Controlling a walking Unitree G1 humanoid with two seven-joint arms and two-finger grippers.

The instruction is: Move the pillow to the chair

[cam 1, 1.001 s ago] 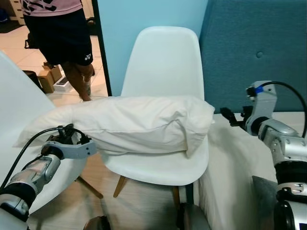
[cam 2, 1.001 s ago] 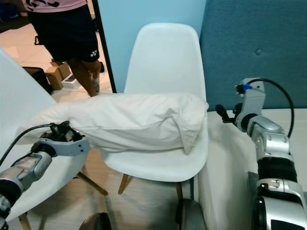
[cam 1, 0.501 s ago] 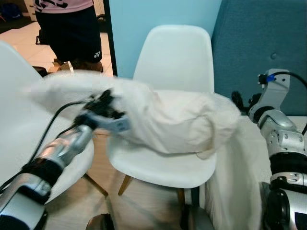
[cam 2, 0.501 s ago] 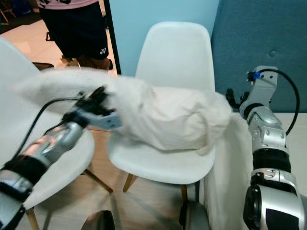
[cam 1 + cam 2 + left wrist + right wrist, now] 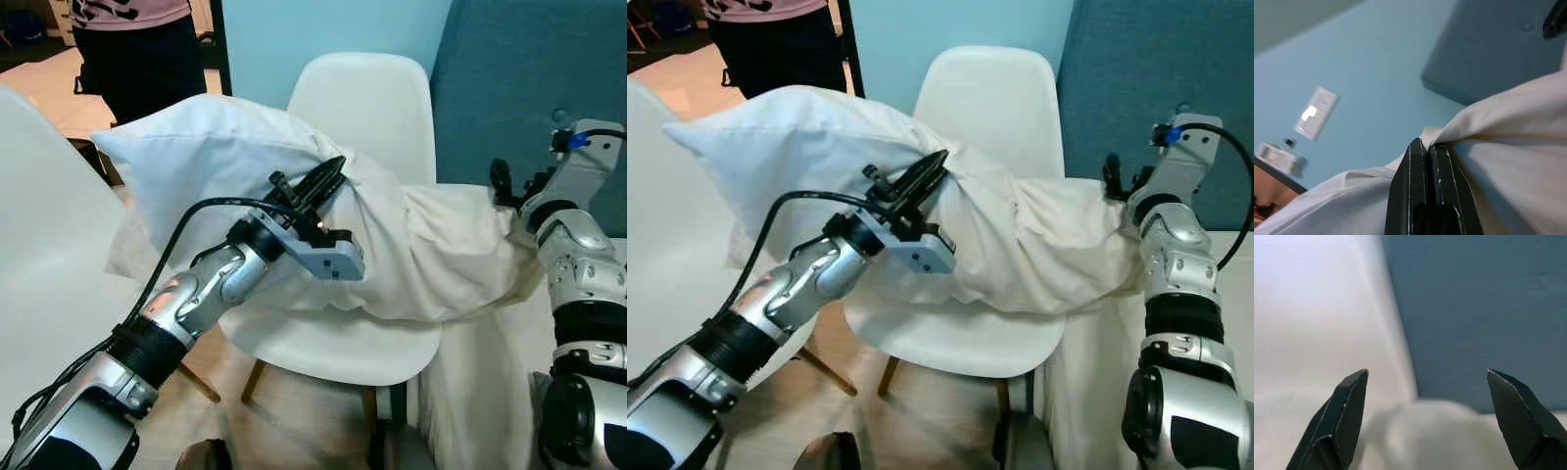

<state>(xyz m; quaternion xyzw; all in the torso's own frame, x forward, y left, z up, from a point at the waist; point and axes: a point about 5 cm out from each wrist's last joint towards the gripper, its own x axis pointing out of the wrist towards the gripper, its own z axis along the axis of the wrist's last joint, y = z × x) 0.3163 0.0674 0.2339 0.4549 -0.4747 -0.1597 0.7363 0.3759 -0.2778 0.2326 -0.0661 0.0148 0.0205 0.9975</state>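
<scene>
The white pillow (image 5: 225, 166) is lifted at its left end and sags down across the white chair (image 5: 367, 108), with its right end (image 5: 470, 255) hanging past the seat toward the bed. My left gripper (image 5: 331, 174) is shut on a fold of the pillow's cover above the seat; in the left wrist view its fingers (image 5: 1422, 161) pinch the cloth tightly. My right gripper (image 5: 502, 184) hovers just over the pillow's right end, and the right wrist view shows the gripper (image 5: 1427, 374) wide open with pillow fabric (image 5: 1425, 435) below it.
A second white chair (image 5: 39, 255) stands close on the left. A person (image 5: 137, 49) in dark shorts stands behind it, at the doorway. A blue padded headboard (image 5: 529, 88) and a white-sheeted bed (image 5: 470, 382) border the right side. Wooden floor lies below.
My left arm has swung the pillow's left end up and to the right, over the chair seat. The pillow's right end has dropped toward the bed. The right gripper has risen a little.
</scene>
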